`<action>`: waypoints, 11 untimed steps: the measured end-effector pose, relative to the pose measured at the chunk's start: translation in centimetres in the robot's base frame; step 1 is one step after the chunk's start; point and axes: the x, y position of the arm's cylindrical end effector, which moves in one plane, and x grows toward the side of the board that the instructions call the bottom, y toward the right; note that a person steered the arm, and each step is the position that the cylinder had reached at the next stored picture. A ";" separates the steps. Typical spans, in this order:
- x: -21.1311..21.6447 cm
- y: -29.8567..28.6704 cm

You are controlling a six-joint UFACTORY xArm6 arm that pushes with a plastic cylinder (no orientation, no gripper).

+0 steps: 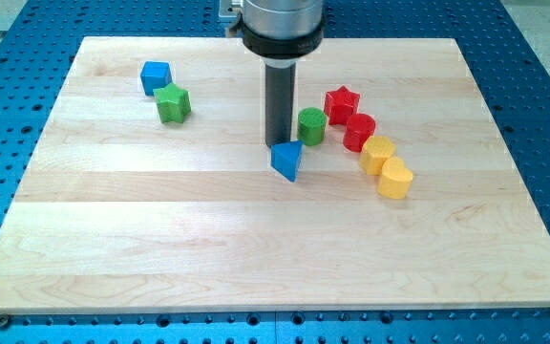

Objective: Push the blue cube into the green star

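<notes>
Wooden board (pixel 256 239): blue cube (pixel 156 76) touches green star (pixel 173 103), well left of my tip (pixel 277 145).

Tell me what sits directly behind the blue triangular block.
Just above the blue triangular block stands the dark rod; my tip seems to meet its upper edge. Actual contact is hidden. The green cylinder sits upper-right.

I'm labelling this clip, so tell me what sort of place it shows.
Probably a robotics lab bench: a pale wooden board lies on a blue perforated metal table, small coloured plastic blocks are scattered on it, and my tip sits just above the blue triangular block.
</notes>
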 end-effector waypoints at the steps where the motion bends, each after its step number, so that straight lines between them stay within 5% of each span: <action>1: -4.4 -2.2; 3: -12.8 -7.3; 6: -17.0 -17.0; 7: -16.7 -18.7; 9: -6.9 -16.1; 11: -6.7 -9.8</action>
